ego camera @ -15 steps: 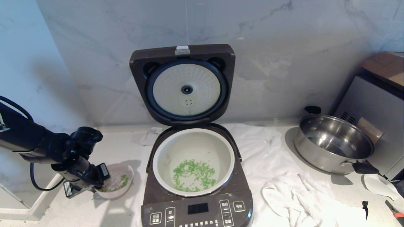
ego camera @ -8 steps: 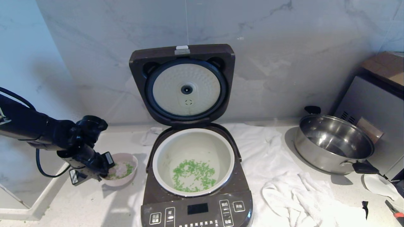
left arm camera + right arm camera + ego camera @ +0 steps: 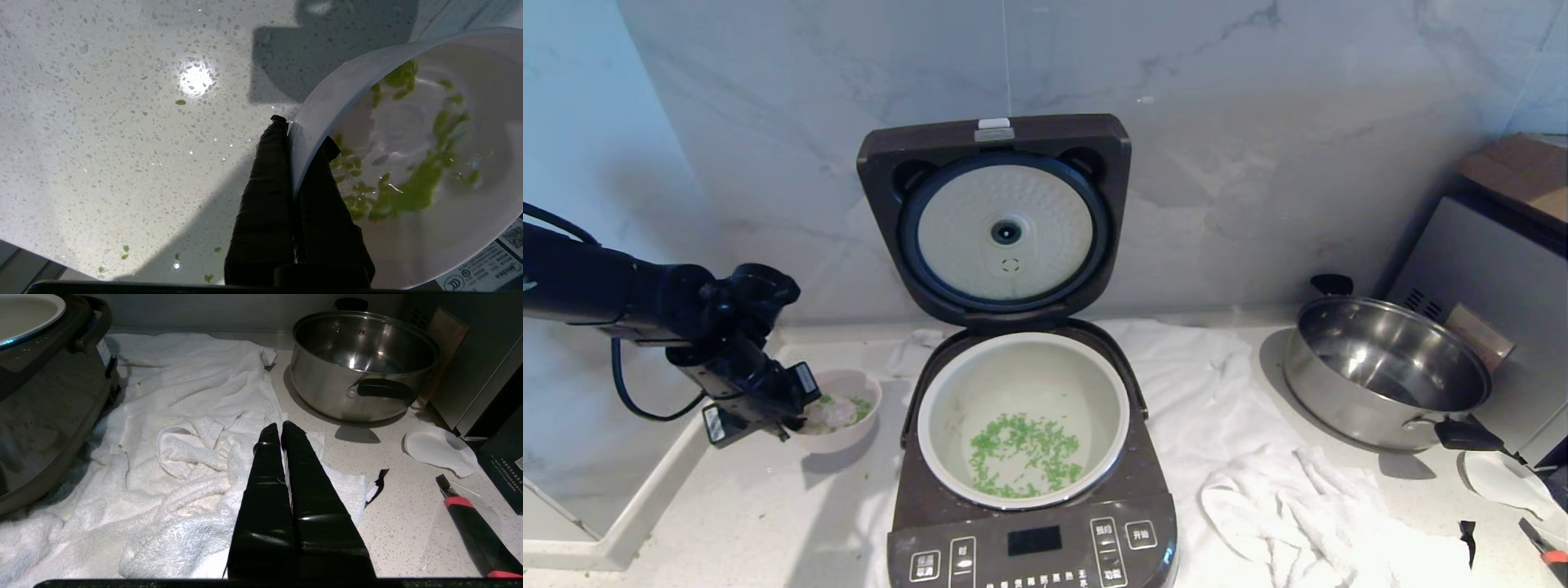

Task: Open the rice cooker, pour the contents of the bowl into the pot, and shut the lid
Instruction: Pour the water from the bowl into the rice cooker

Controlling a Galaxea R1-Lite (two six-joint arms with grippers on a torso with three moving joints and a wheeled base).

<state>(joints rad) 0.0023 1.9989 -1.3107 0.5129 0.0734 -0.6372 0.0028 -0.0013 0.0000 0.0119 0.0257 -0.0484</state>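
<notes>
Now the left gripper [image 3: 796, 416] pinches the pink bowl [image 3: 845, 412] by its rim, lifted it seems just off the counter [image 3: 768, 523] left of the open rice cooker [image 3: 1029, 523]. Green bits [image 3: 1025, 453] lie in the pot [image 3: 1111, 392]. Right gripper [image 3: 282, 430], fingers pressed together, hangs over the white towel [image 3: 184, 416].

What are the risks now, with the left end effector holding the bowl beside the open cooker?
1. The left end effector pinches only the thin rim of the bowl, so the bowl may slip or tilt.
2. Wet green bits cling inside the bowl; some may fall onto the counter, where stray bits already lie.
3. The lid stands open close by; a wide swing might hit it.
</notes>
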